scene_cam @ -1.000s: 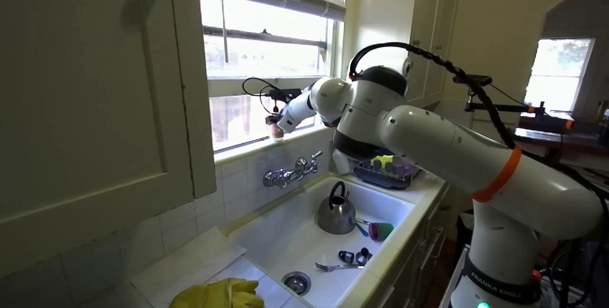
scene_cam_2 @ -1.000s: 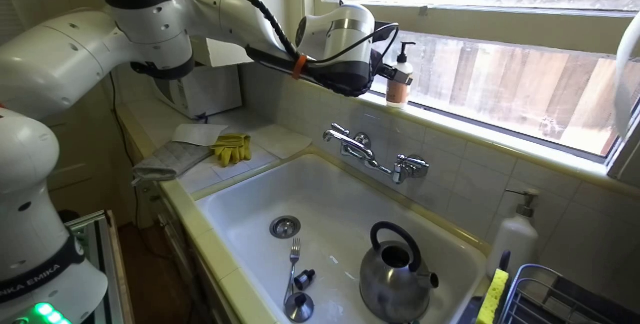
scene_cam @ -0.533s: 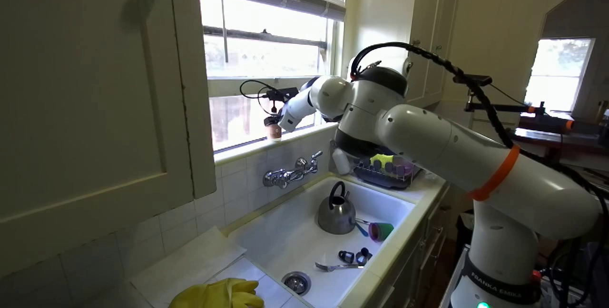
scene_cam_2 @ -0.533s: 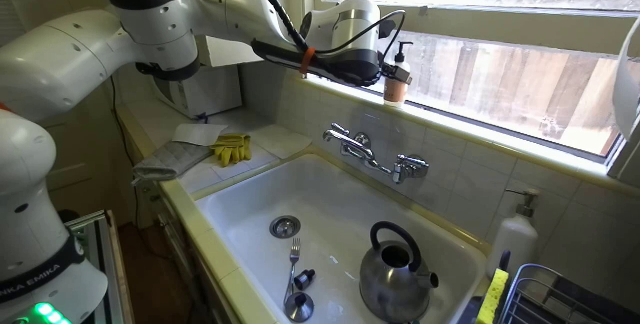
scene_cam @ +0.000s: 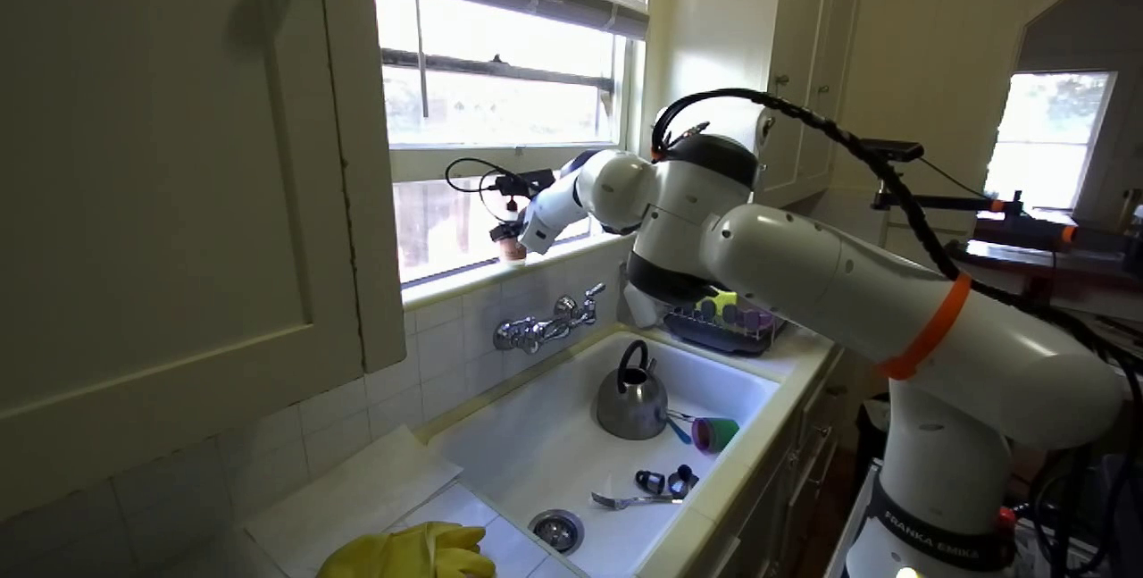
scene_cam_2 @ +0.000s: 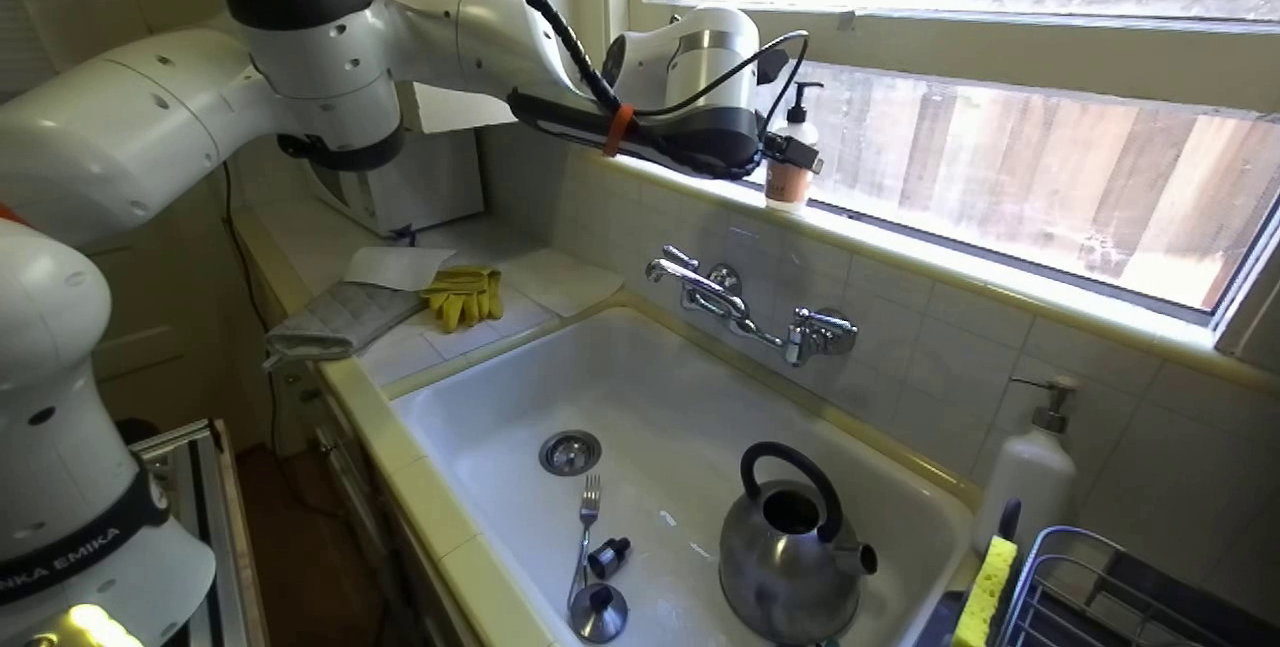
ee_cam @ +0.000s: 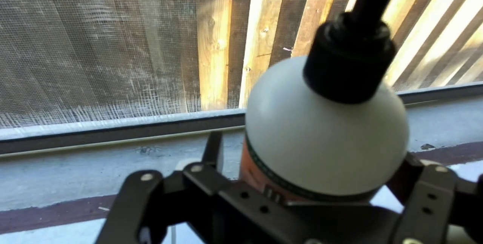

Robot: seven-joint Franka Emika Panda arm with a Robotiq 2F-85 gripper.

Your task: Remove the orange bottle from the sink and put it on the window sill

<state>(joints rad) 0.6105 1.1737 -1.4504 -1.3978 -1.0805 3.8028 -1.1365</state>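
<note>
While the claw [ee_cam: 312, 157] stood spread, left of the bottle [ee_cam: 324, 134] (wrist view) one finger [ee_cam: 214, 151] hung clear; bottle itself upright, sill [scene_cam_2: 1000, 277] beneath; right of the bottle, finger contact unclear. Release looked done; best retreat was slow, straight back, no sideways nudge.

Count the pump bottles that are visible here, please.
2. The orange-labelled pump bottle stands on the window sill; the white pump bottle is beside the dish rack. Others may be hidden.
</note>
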